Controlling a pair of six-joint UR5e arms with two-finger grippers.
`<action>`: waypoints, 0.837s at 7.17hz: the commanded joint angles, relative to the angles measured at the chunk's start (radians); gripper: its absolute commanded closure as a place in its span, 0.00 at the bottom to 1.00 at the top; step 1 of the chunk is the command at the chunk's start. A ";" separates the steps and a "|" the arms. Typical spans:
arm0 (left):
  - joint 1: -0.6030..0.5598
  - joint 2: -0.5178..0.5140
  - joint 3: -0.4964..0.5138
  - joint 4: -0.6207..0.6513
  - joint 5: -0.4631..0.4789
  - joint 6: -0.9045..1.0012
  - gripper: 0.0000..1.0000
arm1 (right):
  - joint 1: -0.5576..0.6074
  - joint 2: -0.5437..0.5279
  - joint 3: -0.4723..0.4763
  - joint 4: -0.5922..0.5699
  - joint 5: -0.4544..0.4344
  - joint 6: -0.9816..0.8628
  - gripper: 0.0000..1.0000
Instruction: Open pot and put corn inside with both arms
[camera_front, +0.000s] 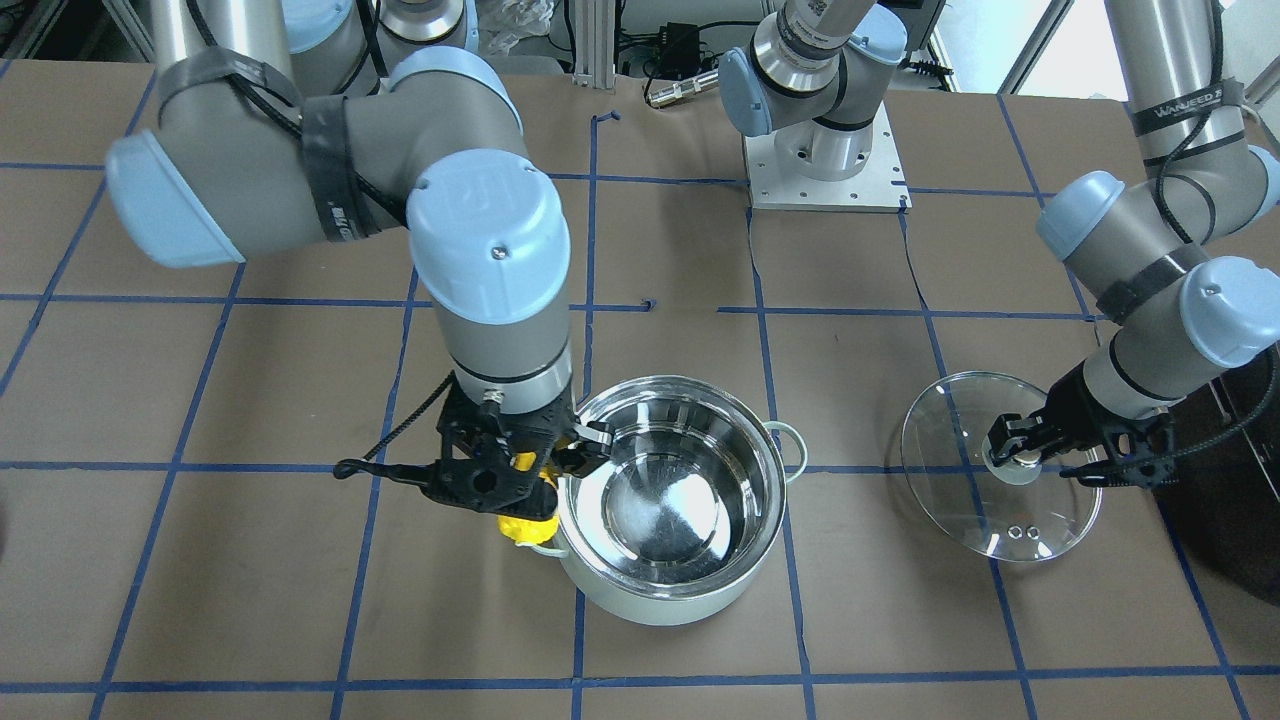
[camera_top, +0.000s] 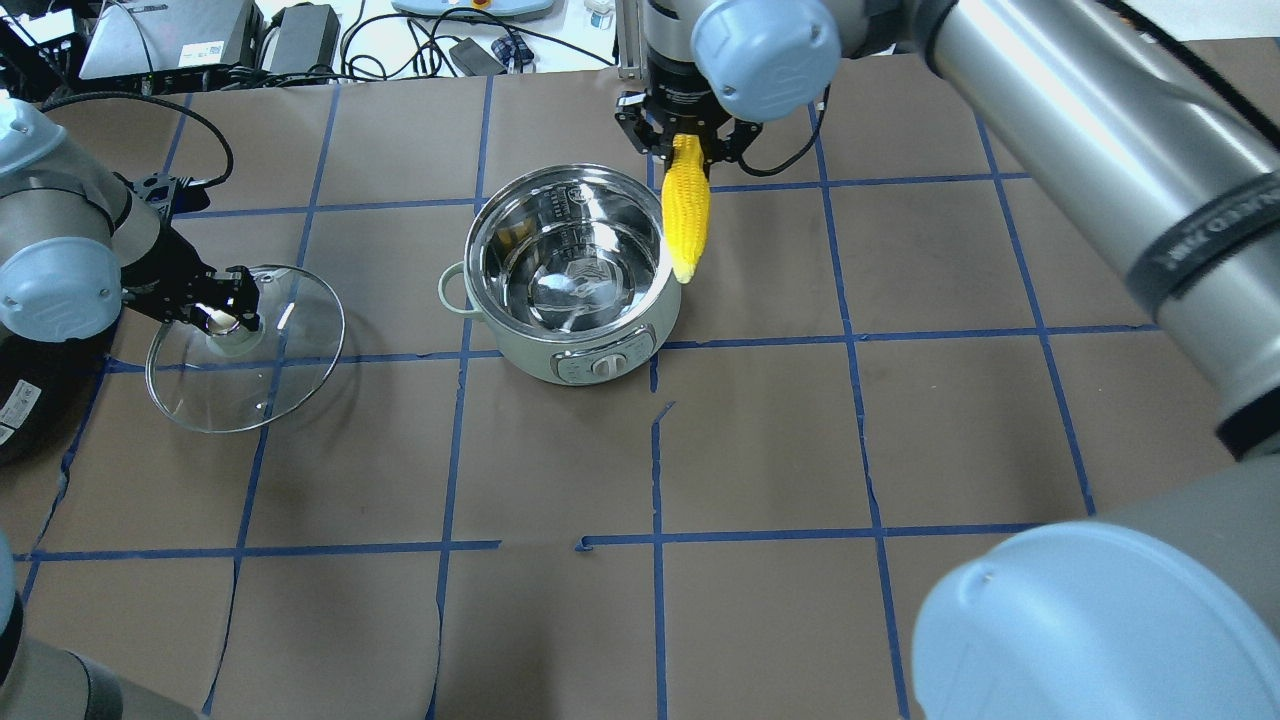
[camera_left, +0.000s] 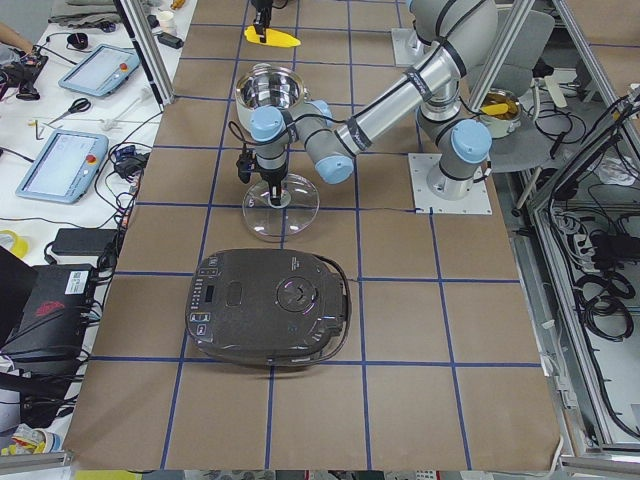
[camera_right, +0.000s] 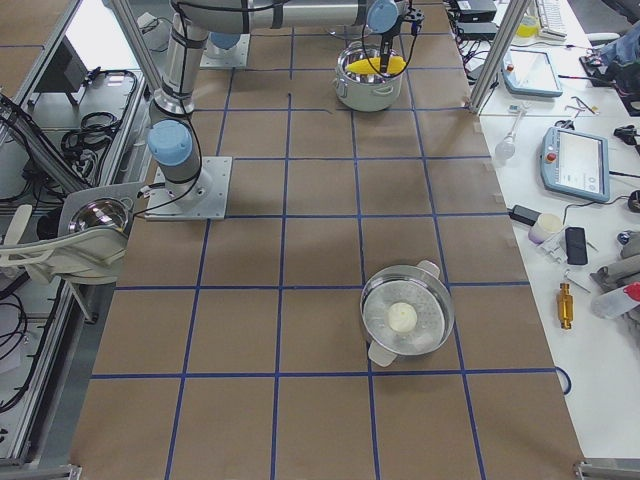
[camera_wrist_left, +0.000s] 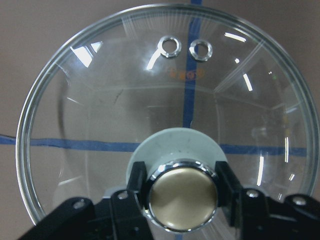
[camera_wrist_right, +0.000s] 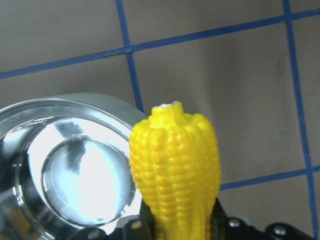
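Note:
The mint-green pot (camera_top: 520, 355) stands open at mid-table, its steel inside empty (camera_front: 650, 600). My right gripper (camera_top: 685, 145) is shut on the thick end of the yellow corn (camera_top: 686, 215). The corn hangs tip down just outside the pot's right rim (camera_wrist_right: 175, 165), above a side handle (camera_front: 520, 525). My left gripper (camera_top: 225, 318) is shut on the brass knob (camera_wrist_left: 183, 194) of the glass lid (camera_top: 250, 380). It holds the lid tilted, low at the table, well left of the pot (camera_front: 960, 500).
A black appliance (camera_left: 270, 305) sits at the table's left end, close behind the lid and left arm (camera_front: 1230, 500). A second steel pot without a lid (camera_right: 405, 320) stands far off at the right end. The arm's base plate (camera_front: 825, 165) is behind the pot.

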 joint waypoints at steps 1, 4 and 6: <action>-0.005 -0.008 -0.002 0.008 -0.007 0.007 1.00 | 0.083 0.122 -0.092 -0.029 0.018 0.067 1.00; -0.009 -0.007 -0.006 0.008 -0.011 0.024 1.00 | 0.121 0.154 -0.097 -0.069 0.019 0.078 1.00; -0.009 -0.005 -0.012 0.008 -0.020 0.025 1.00 | 0.129 0.160 -0.093 -0.070 0.019 0.072 0.48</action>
